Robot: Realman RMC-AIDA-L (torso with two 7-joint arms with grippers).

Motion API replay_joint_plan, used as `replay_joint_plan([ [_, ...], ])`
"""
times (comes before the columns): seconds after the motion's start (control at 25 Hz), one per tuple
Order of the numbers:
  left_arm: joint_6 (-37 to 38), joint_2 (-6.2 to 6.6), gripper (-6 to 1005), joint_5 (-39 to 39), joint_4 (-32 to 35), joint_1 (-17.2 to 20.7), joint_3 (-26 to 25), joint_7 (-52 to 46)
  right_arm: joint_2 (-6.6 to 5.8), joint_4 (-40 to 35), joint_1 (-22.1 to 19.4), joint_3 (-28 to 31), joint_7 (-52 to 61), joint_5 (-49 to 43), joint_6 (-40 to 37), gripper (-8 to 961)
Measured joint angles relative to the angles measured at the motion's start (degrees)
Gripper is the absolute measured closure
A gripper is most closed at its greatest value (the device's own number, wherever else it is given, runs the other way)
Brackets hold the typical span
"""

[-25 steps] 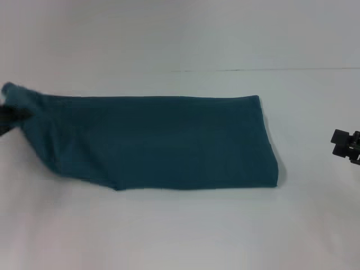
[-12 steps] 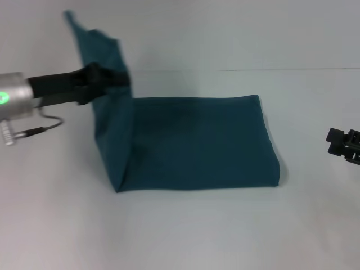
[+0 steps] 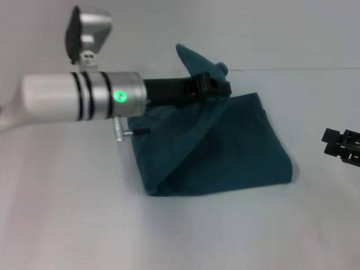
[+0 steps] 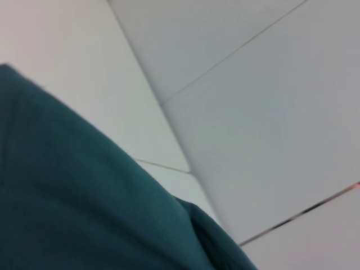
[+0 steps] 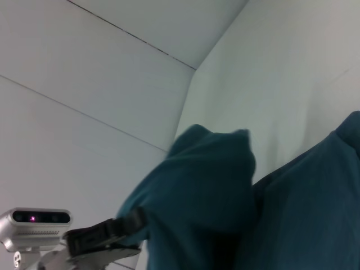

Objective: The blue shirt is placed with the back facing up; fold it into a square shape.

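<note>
A plain white table [image 3: 185,236] runs back to a pale wall [image 3: 236,28] along a thin dark seam, while the wrist views show white wall panels [image 4: 270,112] split by fine joint lines under even light.

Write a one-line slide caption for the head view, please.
Left gripper carries one end of the blue shirt across the folded part; right gripper waits aside.

the left gripper [image 3: 216,85] swept across from the far left edge, carrying the blue shirt [image 3: 236,152]'s pinched end up and over the flat part, so a raised fold trailed below and behind it.
</note>
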Motion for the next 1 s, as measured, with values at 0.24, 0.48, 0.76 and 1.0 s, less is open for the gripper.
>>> replay_joint_plan([
  [0.24, -10.35, -0.23, 976, -3.62, -9.33, -3.92, 5.33, 4.63, -0.02, 0.90, 0.29, -0.15, -0.27, -0.59, 1.34, 272],
  [0.48, -9.14, -0.27, 975, -4.88, -11.19, -5.89, 10.69, 8.84, -0.05, 1.01, 0.39, -0.17, -0.17, -1.50, 2.64, 272],
  [0.76, 2.10, 0.37, 670, -8.17, 2.99, 3.82, 7.79, 5.89, -0.76, 1.02, 0.59, -0.17, 0.23, -2.15, 3.07, 272],
  [1.0, 6.00, 6.32, 377, -7.81, 6.28, 13.58, 1.53, -6.25, -1.89, 0.22, 3.83, -0.21, 3.16, -6.37, 4.17, 272],
])
